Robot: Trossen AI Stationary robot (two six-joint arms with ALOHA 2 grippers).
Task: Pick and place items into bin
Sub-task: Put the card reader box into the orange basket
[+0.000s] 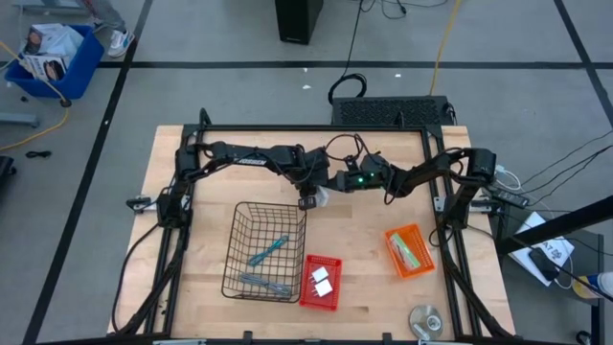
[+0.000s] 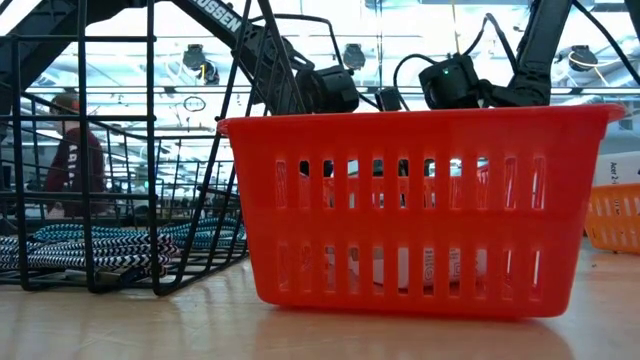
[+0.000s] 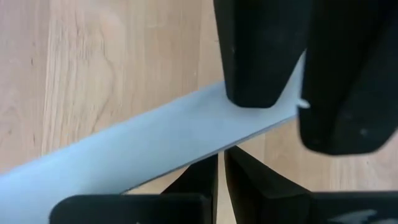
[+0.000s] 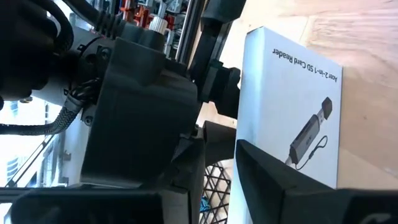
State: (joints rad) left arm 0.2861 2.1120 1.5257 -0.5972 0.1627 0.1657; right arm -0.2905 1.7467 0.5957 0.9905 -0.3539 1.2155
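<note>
A flat white pack point(image 1: 322, 198) printed with a card reader point(image 4: 292, 106) hangs over the table's middle, just off the wire bin's point(image 1: 263, 251) far right corner. My left gripper point(image 3: 221, 171) is shut on nothing, beside it. My right gripper point(image 4: 219, 149) reaches in level from the right and closes on the pack's end point(image 3: 297, 84). Two teal and grey tools point(image 1: 268, 251) lie in the wire bin. Two white blocks point(image 1: 321, 281) sit in the red basket point(image 1: 308, 297). White cards with green print point(image 1: 412, 254) lie in the orange basket point(image 1: 395, 238). My left gripper has its two fingers shut and empty beside the pack, coming steeply from above. The pack shows edge-on across the fingers and hangs clear of the wood. My right gripper has one finger point(image 3: 261, 56) on each flat face at the pack's end, coming in level from the table's right. Only a white sliver shows between them; whether both pads press, I cannot tell.
A round silver disc point(image 1: 426, 319) lies near the front right corner. In the low view the red basket point(image 2: 420, 210) fills the foreground and hides the pack. A person point(image 2: 75, 160) stands in the room beyond the table.
</note>
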